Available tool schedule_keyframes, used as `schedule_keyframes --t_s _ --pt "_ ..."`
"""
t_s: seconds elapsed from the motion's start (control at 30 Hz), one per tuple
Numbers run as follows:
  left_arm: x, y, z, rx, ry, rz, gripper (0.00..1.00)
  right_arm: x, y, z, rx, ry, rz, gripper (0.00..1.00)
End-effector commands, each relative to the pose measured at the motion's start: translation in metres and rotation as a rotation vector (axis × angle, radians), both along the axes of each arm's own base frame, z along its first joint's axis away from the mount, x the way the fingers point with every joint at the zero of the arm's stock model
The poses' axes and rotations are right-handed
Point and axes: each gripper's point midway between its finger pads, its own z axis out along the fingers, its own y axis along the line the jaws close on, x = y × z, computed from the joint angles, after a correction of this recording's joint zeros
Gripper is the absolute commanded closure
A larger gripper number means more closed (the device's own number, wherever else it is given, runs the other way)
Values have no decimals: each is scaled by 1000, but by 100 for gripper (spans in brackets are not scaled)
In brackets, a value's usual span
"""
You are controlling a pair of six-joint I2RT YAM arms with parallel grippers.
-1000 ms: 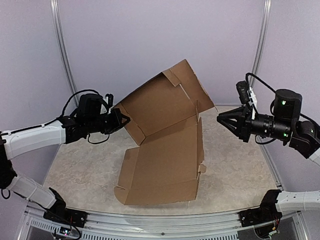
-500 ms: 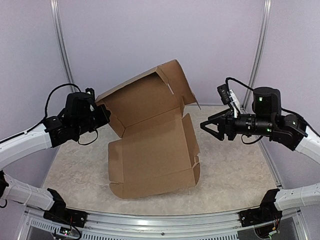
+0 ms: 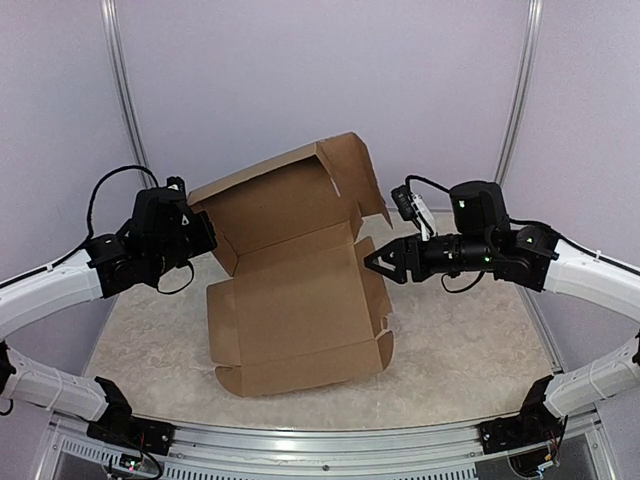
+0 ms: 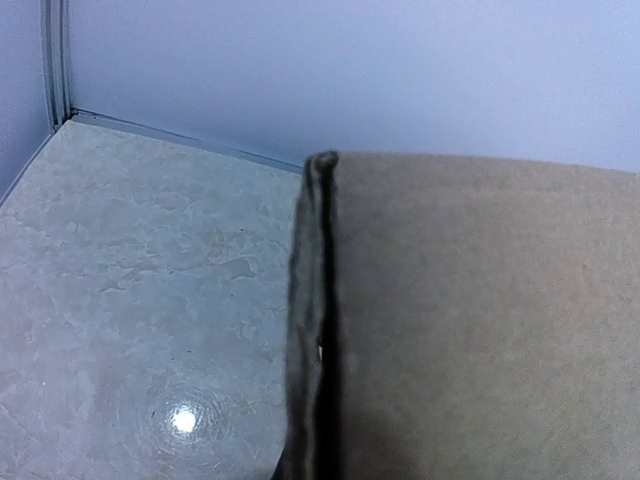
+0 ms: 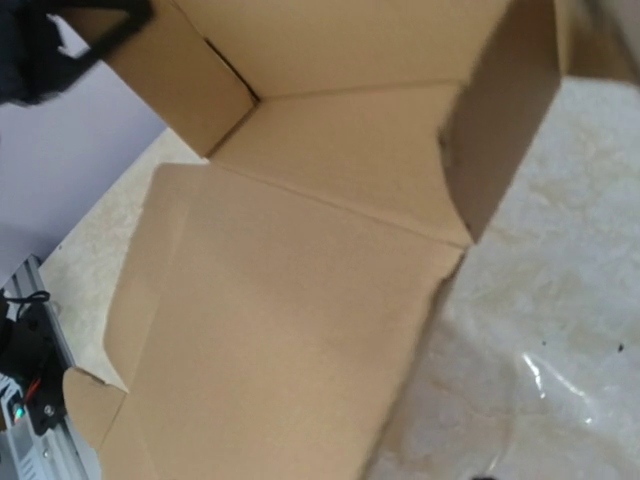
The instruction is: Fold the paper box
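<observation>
The paper box (image 3: 290, 300) is a brown cardboard sheet, half folded, standing tilted in the middle of the table with its upper panel leaning back. My left gripper (image 3: 207, 236) is shut on the upper panel's left side flap. The left wrist view shows that cardboard edge (image 4: 315, 330) very close, with my fingers hidden. My right gripper (image 3: 369, 264) is open and empty, right at the box's right side flap. The right wrist view shows the box's inner face (image 5: 280, 320), with black gripper fingers at the top left.
The table has a beige marbled mat (image 3: 470, 340). Metal frame posts stand at the back left (image 3: 122, 90) and back right (image 3: 522, 90). An aluminium rail (image 3: 300, 440) runs along the near edge by the arm bases.
The left gripper has pulled the box left and a little up. The right gripper has moved left, from well clear of the box to its right side flap.
</observation>
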Motion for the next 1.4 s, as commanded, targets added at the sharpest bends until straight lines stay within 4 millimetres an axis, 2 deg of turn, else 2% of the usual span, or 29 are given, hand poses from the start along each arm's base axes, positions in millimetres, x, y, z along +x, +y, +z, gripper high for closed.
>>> schedule_keyframes --t_s 0.0,0.13,0.33,0.5,0.87,1.03,1.37 --pt "-3 4 8 -10 -27 10 100 7 10 -6 25 38 -25 41" --pt "-6 6 5 -20 -21 9 100 9 13 -18 36 64 -37 49" --pt "-10 10 3 -65 -13 -1 100 6 16 -23 59 75 -22 72" --pt "-12 10 5 -112 -14 -17 100 4 14 -25 56 76 -20 83" --pt "-12 -1 0 -305 -29 -124 100 -17 6 -11 142 10 47 95" --pt "-15 -14 13 -408 -94 -214 100 -33 5 0 232 -30 113 100" --pt "-24 -45 38 -525 -166 -410 100 -57 10 20 407 -45 289 100"
